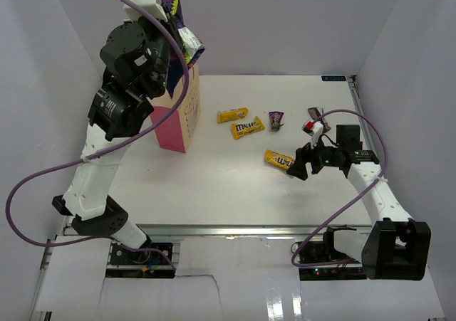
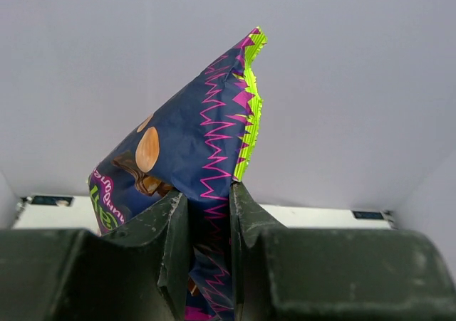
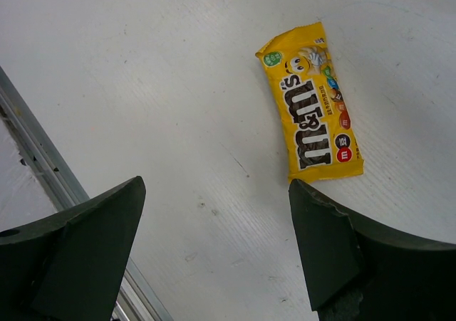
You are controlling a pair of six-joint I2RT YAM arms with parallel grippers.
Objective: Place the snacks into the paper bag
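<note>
Upper left of the top view, the left gripper (image 2: 209, 193) pinches the large purple foil chip bag (image 2: 192, 143) high over the upright pink paper bag (image 1: 178, 125). Centre right, the right gripper (image 3: 216, 189) gapes wide above the white table (image 1: 214, 186), with a yellow candy packet (image 3: 313, 104) just beyond its fingertips and the table's edge rail (image 3: 43, 154) at lower left.

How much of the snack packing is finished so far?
Done: nothing visibly bagged. In hand: left fingers pinch the chip bag above the paper bag; right fingers hang open by one yellow packet. Left: that, two more yellow packets, purple wrapper, dark bar, on the table.
</note>
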